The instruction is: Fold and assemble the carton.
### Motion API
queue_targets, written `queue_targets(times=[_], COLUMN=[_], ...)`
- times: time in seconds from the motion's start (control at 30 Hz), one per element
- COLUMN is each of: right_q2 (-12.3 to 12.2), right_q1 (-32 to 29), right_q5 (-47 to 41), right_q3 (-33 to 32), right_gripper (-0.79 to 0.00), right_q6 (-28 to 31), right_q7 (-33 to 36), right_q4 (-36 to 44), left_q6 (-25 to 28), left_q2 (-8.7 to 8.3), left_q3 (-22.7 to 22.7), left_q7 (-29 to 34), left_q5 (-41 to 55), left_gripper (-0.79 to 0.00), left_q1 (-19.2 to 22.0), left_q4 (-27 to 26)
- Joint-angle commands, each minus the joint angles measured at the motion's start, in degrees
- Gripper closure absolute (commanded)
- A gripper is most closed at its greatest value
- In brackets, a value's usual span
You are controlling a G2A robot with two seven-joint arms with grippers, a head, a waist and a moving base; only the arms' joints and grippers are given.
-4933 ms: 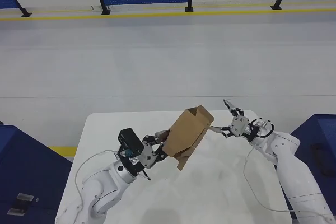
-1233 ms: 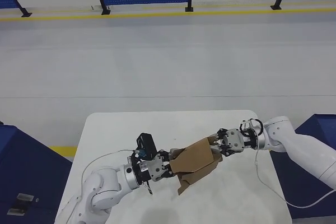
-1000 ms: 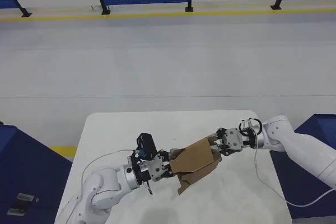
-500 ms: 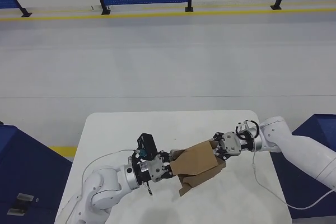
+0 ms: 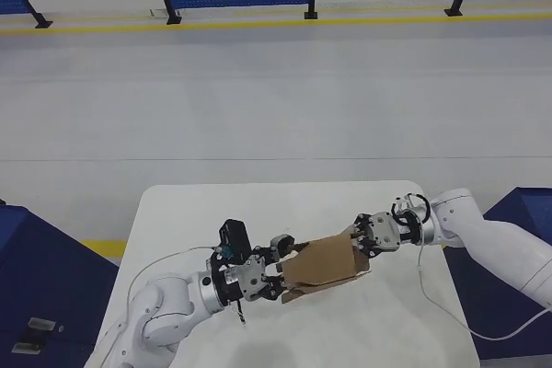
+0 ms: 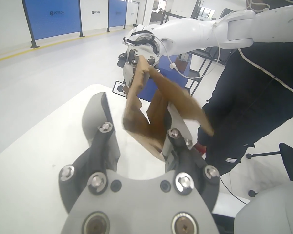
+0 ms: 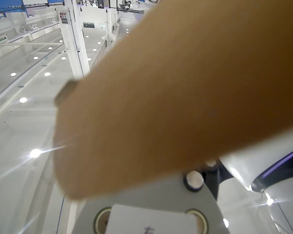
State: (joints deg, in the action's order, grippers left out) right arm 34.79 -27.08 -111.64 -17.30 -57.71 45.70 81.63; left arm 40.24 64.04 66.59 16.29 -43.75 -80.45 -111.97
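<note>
Carton point(image 5: 329, 261): brown cardboard, partly folded, spanning the gap between the two tools above the right half of the counter point(image 5: 202, 216). Its long axis runs roughly level, from the left tool point(image 5: 278, 269) across to the right tool point(image 5: 361, 241). It cannot be told whether the lower edge touches the counter.

Left tool: released. The left wrist view shows its jaws spread wide, with the near end of the carton lying between them. One finger point(image 6: 177, 125) touches a carton panel. The other finger point(image 6: 105, 115) stands apart from the cardboard, with bare counter visible in the gap. A loose flap (creased, angled outward) projects past the touching finger.

Right tool: clenched on the far end of the carton. In the left wrist view the upper edge of the cardboard enters between its jaws. In the right wrist view a carton panel lies directly across the lens, just beside the tool's base plate.

Both arms lie low over the counter, with the tools facing each other along the carton.
</note>
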Motion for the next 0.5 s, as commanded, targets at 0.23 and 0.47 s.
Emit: queue_targets(times=[0.23, 0.47], right_q2=[-0.53, -0.29], right_q1=[-2.26, -3.7], right_q5=[0.37, -5.84], right_q3=[-4.47, -5.76], right_gripper=[0.0, 0.0], right_q6=[10.79, 4.79], right_q7=[-0.71, 3.3], right_q4=[-2.31, -2.97], left_q6=[3.09, 2.16], left_q2=[-0.65, -0.69], left_q3=[6.31, 6.08], left_q7=[-6.2, -5.33], left_q5=[8.54, 9.52], left_gripper=[-0.785, -0.785], left_q1=[-2.7, -3.35], left_q4=[-0.36, 0.66])
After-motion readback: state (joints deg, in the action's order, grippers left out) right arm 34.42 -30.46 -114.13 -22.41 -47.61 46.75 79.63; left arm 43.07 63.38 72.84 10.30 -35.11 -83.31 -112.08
